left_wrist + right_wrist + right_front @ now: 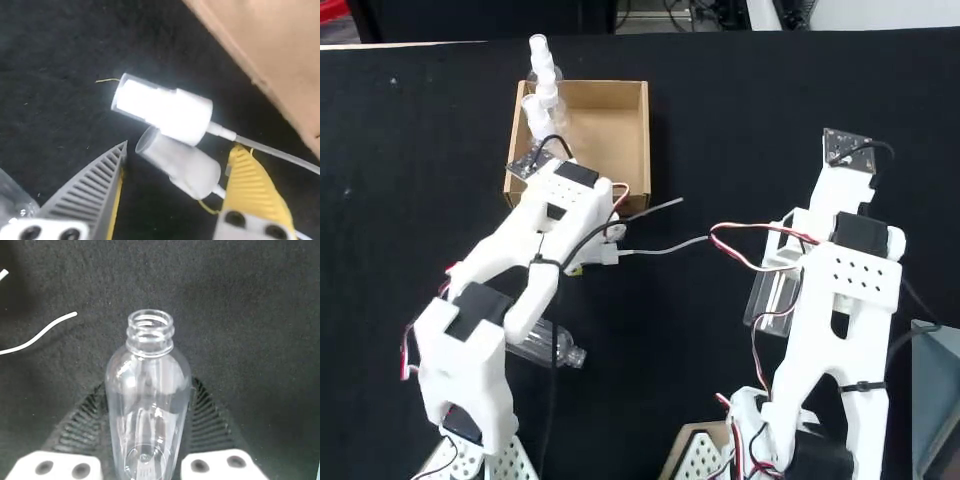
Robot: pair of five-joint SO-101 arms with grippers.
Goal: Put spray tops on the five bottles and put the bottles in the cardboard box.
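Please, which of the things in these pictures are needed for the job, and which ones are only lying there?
Needed for the job:
- cardboard box
- capped bottles in its corner
- spray tops on the table, between the open left gripper's fingers
- held bottle, without top, in the right gripper
- lying bottle, without top, under the left arm

Only lying there:
- grey object at the table's edge

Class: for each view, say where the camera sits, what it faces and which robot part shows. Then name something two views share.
High view: fixed above the table, looking down on the cardboard box, left arm and right arm.
Left wrist view: on the left arm, facing spray tops; the open left pincer shows.
Right wrist view: on the right arm, facing the bottle held in the right pincer.
Shared: the cardboard box, in high and left wrist views.
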